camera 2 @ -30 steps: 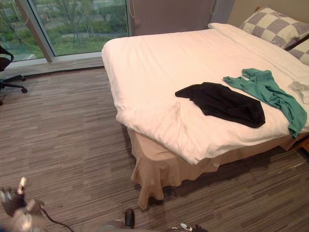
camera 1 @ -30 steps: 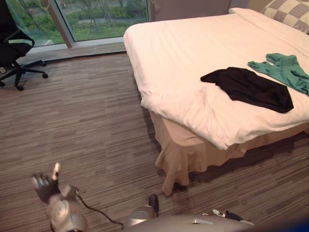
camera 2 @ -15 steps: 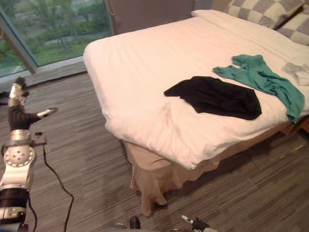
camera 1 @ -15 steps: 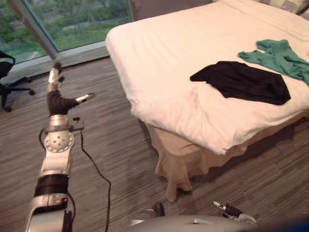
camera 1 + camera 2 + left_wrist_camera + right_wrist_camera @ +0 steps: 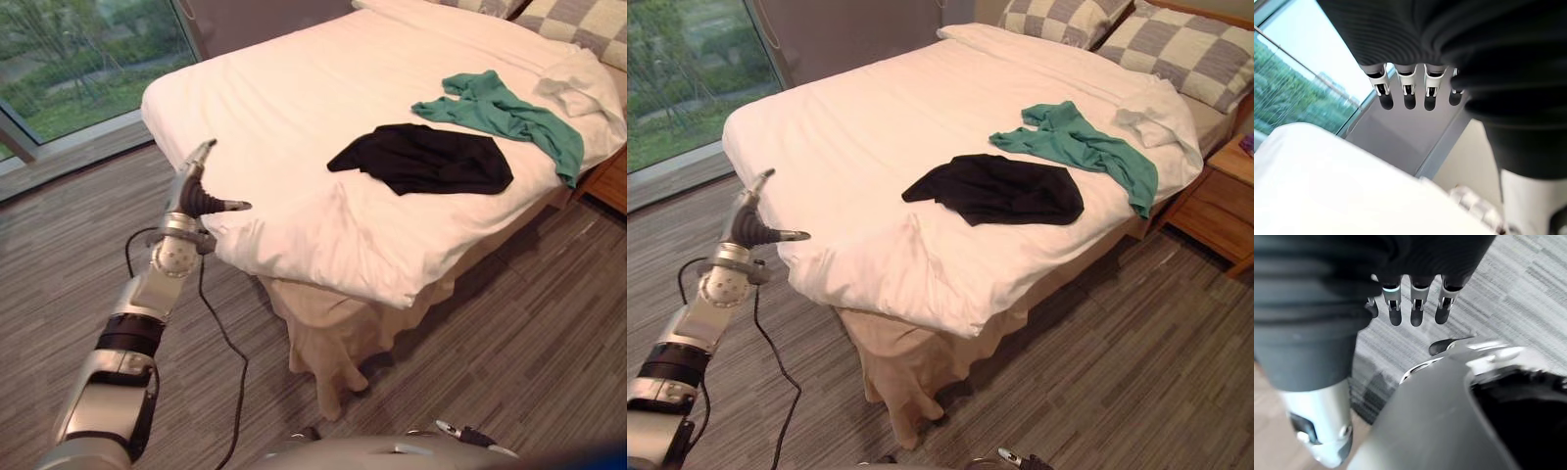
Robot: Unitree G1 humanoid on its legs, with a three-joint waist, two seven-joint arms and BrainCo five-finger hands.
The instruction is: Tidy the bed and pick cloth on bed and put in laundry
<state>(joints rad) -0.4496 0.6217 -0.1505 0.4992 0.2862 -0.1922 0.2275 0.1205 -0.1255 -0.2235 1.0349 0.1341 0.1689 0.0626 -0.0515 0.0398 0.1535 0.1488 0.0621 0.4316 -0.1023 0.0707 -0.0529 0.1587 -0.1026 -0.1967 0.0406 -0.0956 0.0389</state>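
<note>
Progress: nil | black cloth (image 5: pixel 421 159), green cloth (image 5: pixel 500 106) on bed (image 5: pixel 294 88), uncollected | left hand (image 5: pixel 196 191) at bed's 8 o'clock corner, fingers apart, empty | right hand (image 5: pixel 1417 306) fingers apart, empty

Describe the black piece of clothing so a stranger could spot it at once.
Start at the big white-covered bed. Near its middle lies a black garment. The green garment beside it sits nearer the checked pillows; yours is the darkest thing on the bed.
</note>
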